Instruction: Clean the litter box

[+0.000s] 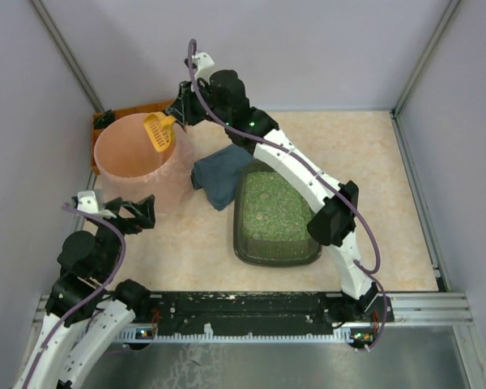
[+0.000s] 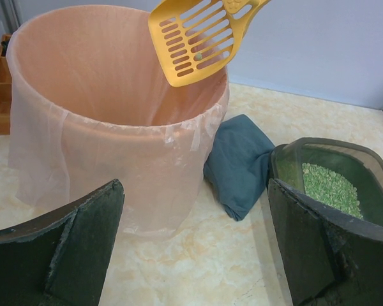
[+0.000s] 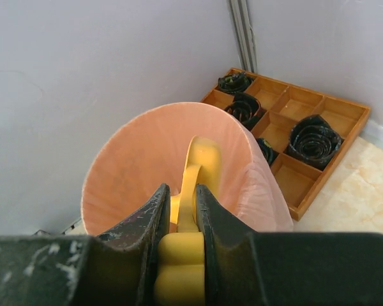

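The litter box (image 1: 277, 215) is a dark grey-green tray of green granules at the table's middle; its corner shows in the left wrist view (image 2: 345, 178). My right gripper (image 1: 176, 109) is shut on the handle of a yellow slotted scoop (image 1: 159, 130) and holds it over the pink bucket (image 1: 138, 166). The scoop (image 2: 195, 41) is tipped over the bucket's rim (image 2: 115, 121), one granule in its slots. In the right wrist view the gripper (image 3: 180, 201) clamps the scoop handle (image 3: 198, 172) above the bucket (image 3: 140, 159). My left gripper (image 1: 134, 215) is open and empty beside the bucket (image 2: 195, 242).
A folded blue-grey cloth (image 1: 219, 174) lies between the bucket and the litter box (image 2: 239, 162). An orange-brown compartment tray (image 3: 300, 137) with black rolled bags stands in the back left corner (image 1: 117, 113). Grey walls enclose the table.
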### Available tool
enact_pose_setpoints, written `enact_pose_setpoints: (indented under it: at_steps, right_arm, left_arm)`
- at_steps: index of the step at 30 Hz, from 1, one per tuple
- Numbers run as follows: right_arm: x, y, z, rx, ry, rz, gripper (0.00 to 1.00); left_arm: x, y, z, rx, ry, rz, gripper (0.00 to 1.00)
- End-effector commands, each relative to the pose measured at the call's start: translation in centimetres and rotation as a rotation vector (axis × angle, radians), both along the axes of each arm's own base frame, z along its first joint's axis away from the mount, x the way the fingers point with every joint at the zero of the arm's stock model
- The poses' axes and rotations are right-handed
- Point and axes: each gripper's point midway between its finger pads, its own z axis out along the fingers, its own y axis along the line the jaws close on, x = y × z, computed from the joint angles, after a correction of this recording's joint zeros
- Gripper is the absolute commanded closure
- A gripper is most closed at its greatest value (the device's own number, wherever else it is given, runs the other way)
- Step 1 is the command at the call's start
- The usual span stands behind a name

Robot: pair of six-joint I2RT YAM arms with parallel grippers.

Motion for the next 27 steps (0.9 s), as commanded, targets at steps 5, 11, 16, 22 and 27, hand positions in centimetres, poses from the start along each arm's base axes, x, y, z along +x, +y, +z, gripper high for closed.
enact_pose_setpoints:
  at_steps: [5, 11, 16, 22, 27]
  right_arm:
    - [-2.2, -1.4, 8.1, 0.122, -0.153, 0.03, 1.0]
    - [-4.3, -4.3, 12.3, 0.184, -0.154, 0.034, 1.0]
    - [-6.0, -9.2, 12.7, 0.156, -0.158, 0.003, 1.0]
    - [-7.6, -18.3, 9.8, 0.137, -0.129, -0.143, 1.0]
    - [-8.0, -25.6, 5.2, 0.013, -0.071, -0.384, 1.0]
  left_arm:
    - [0.4, -0.2, -0.3, 0.002, 0.009, 0.001, 0.02]
    - [0.8, -1.2, -0.5, 0.029, 0.013, -0.045, 0.01]
    - [1.5, -3.7, -1.3, 0.073, 0.045, -0.162, 0.01]
    - [1.9, -6.3, -2.2, 0.11, 0.077, -0.29, 0.01]
    - [2.2, -7.1, -2.6, 0.126, 0.082, -0.325, 0.01]
